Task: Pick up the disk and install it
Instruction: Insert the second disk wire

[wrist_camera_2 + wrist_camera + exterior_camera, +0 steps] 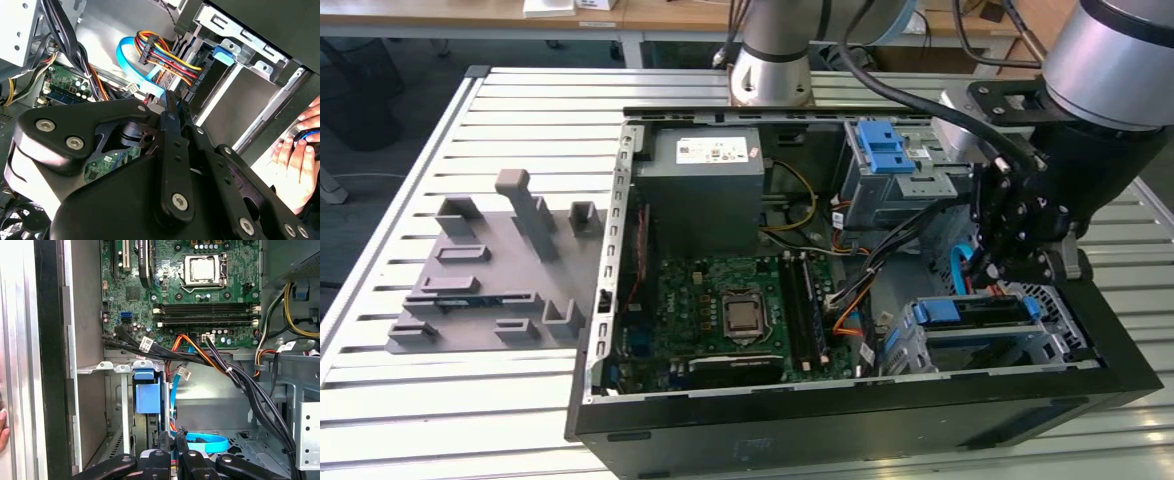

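Tabletop (400,400): grey fixture block (487,285) at the exterior view's left; open computer case (854,420) centre-right. Disk (966,312): apparently seated in the lower bay, blue carrier end showing; installation judged near complete. Gripper (1021,262): arm reaching down into the case just above that bay; jaws nearly together, holding the blue cable's end.

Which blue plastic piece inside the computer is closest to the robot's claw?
The lower blue piece, just below the gripper. The other blue latch sits farther off, beside the grey power box.

bright even daylight, soft shadows, sharp focus.
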